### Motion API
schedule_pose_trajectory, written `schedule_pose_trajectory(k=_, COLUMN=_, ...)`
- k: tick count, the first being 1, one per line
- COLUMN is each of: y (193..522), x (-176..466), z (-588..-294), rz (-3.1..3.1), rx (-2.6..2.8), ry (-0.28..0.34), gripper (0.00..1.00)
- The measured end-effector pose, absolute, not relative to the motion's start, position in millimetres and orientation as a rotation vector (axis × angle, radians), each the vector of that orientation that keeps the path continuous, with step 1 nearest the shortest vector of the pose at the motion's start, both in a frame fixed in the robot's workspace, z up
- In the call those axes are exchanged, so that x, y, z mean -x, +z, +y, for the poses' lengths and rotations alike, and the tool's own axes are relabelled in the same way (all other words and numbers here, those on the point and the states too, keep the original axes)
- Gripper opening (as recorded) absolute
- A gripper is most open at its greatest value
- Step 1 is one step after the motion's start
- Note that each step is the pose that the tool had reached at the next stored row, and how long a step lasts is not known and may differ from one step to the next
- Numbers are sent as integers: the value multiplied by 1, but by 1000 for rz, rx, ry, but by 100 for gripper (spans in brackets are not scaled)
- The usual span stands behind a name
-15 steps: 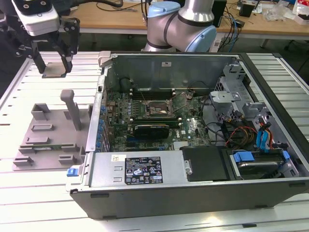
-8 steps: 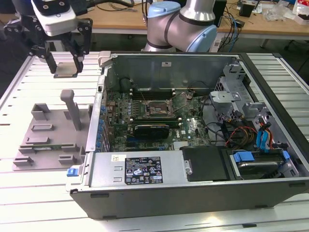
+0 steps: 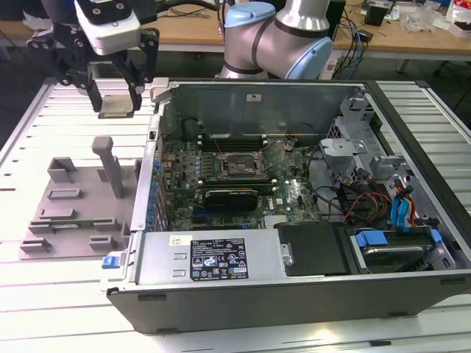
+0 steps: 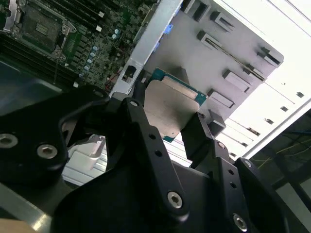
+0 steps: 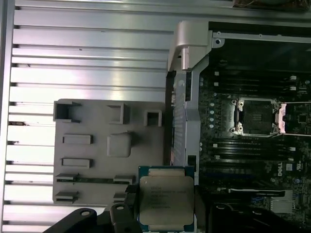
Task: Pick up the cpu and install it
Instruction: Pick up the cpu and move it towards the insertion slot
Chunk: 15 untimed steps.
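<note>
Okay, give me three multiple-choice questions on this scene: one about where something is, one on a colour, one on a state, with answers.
1. Where is the cpu? A: in the socket. B: in the gripper, outside the computer case. C: flat on the tray.
2. What colour is the tray? A: grey. B: red. C: yellow.
3. How is the socket? A: open and empty. B: shut over a chip. C: under a cooler.
Answers: 1 B, the gripper clamps the cpu at the exterior view's left of the case. 2 A, the tray is plain grey. 3 A, its lid is swung aside with no chip inside.
</note>
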<state>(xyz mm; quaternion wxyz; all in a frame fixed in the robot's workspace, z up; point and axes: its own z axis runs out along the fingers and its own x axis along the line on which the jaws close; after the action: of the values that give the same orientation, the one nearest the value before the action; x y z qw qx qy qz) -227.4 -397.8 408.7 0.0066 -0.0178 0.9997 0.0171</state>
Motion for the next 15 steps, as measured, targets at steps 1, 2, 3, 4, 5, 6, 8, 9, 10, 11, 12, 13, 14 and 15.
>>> schedule_pose_trajectory(k=1, y=409, x=224, z=-398, rz=3127, rx=56, ry=54, gripper=54)
schedule_pose_trajectory(k=2, y=409, x=222, z=-398, rz=3127, rx=56, ry=54, gripper=54)
schedule_pose_trajectory(k=3, y=409, x=220, z=-398, rz=3127, rx=56, ry=54, gripper=54)
schedule_pose_trajectory(k=4, y=409, x=218, z=-398, rz=3127, rx=56, ry=54, gripper=54)
schedule_pose_trajectory(k=5, y=409, x=216, z=-398, rz=3127, rx=56, ry=54, gripper=54)
schedule_pose_trajectory(k=6, y=409, x=214, z=-398, rz=3127, rx=56, ry=54, gripper=54)
schedule_pose_trajectory(k=8, y=409, x=207, z=-398, rz=3127, rx=56, ry=54, gripper=54)
schedule_pose_trajectory(k=9, y=409, x=202, z=-398, rz=3127, rx=56, ry=54, gripper=54)
schedule_pose_trajectory(k=10, y=409, x=198, z=-398, rz=3127, rx=56, ry=53, gripper=54)
schedule_pose_trajectory(k=11, y=409, x=194, z=-398, rz=3127, rx=56, ry=54, gripper=54)
schedule_pose_trajectory(k=12, y=409, x=191, z=-398, rz=3127, rx=56, ry=54, gripper=54)
schedule_pose_trajectory(k=13, y=409, x=188, z=-398, rz=3127, rx=56, ry=54, gripper=54)
schedule_pose_trajectory(k=14, y=409, x=184, z=-398, rz=3127, rx=56, ry=54, gripper=54)
schedule_pose_trajectory(k=15, y=409, x=177, z=-398, rz=3127, rx=56, ry=54, gripper=54)
